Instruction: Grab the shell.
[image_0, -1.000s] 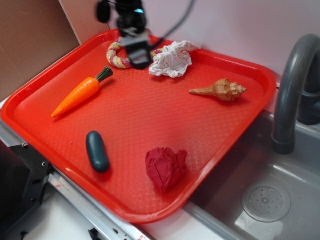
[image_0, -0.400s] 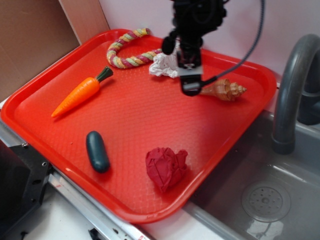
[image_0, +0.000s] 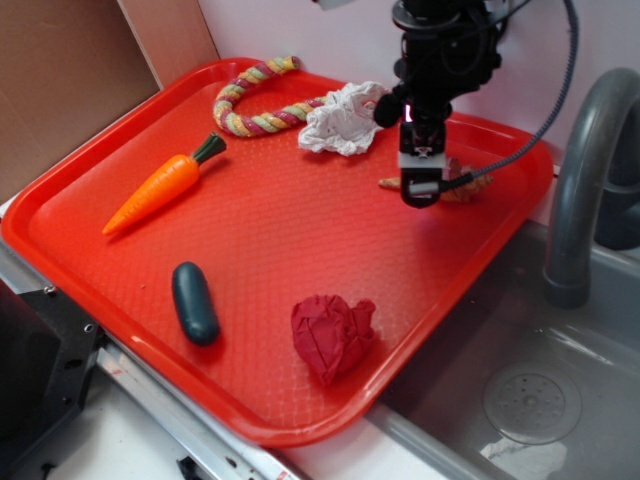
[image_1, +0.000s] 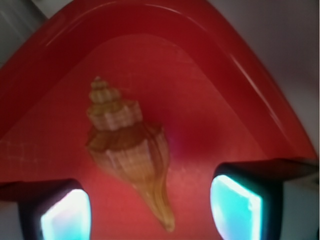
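One target: shell (image_1: 127, 162), lying flat near the tray's far right corner, knobby wide end toward the rim, long point toward the tray's middle
Shell in exterior view: mostly hidden behind the arm, tip and wide end showing either side (image_0: 482, 182)
Gripper (image_0: 421, 187): above the shell, fingers (image_1: 65, 214) spread wide, nothing held
Alignment: tapered point between the fingers, bulk of the body ahead of them
Advice: shift forward to straddle the wide whorl, descend to tray level, then close; a pinch on the thin point likely to slip
Tray (image_0: 300, 250): red, rim close by, limited clearance
Neighbours: white cloth (image_0: 345, 118) nearby; rope toy (image_0: 255, 98), carrot (image_0: 160, 185) well apart
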